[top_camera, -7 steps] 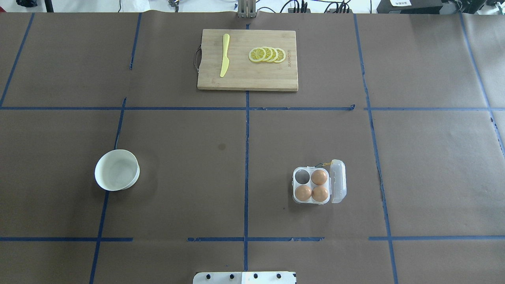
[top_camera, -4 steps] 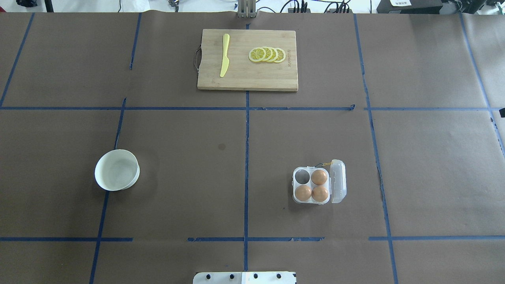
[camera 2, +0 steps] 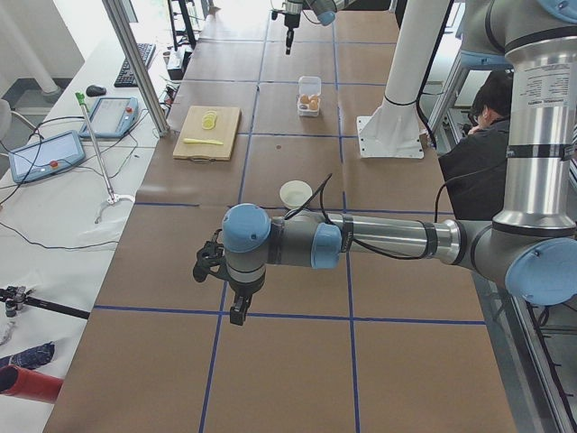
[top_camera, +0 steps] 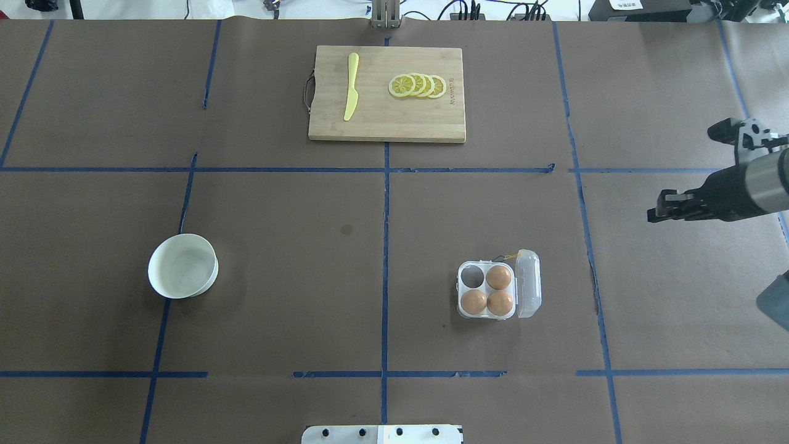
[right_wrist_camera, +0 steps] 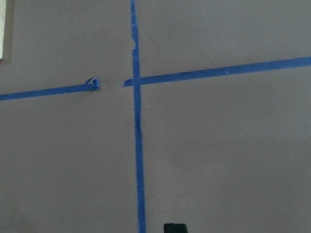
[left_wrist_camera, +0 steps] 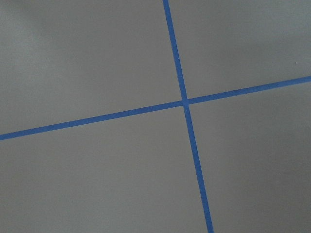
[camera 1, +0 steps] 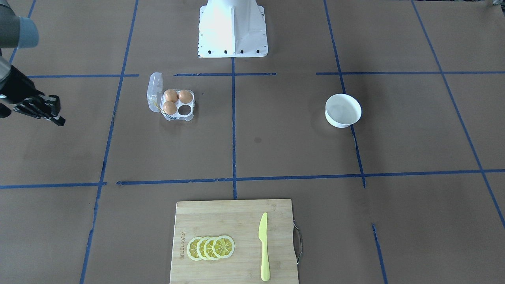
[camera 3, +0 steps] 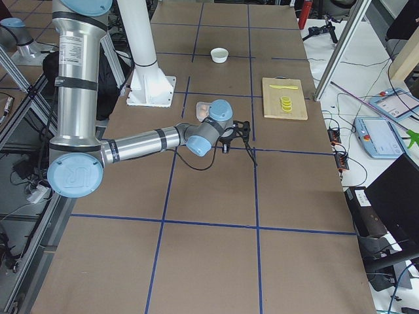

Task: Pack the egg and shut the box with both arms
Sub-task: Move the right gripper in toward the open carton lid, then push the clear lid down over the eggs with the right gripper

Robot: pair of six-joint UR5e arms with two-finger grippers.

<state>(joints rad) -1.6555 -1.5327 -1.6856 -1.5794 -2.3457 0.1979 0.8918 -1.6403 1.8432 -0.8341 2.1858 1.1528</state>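
Note:
The clear box [top_camera: 463, 292] lies open right of the table's middle, with its lid [top_camera: 529, 283] folded out to the right. Three orange-brown eggs [top_camera: 498, 277] fill three cups and the far-left cup [top_camera: 472, 276] is empty. The box also shows in the front view [camera 1: 189, 103]. My right gripper [top_camera: 653, 213] hovers far right of the box, apart from it. Its fingers look together and hold nothing [camera 1: 57, 118]. My left gripper [camera 2: 236, 314] shows only in the left side view, over bare table, and I cannot tell its state.
A white bowl [top_camera: 183, 265] stands at the left and looks empty. A wooden cutting board [top_camera: 387, 123] with a yellow knife [top_camera: 351, 86] and lemon slices [top_camera: 418, 85] lies at the far centre. The white base block [top_camera: 382, 434] is at the near edge.
My right arm has come into the overhead view from the right edge and its gripper now hangs over the right part of the table. The box, eggs and bowl have not moved.

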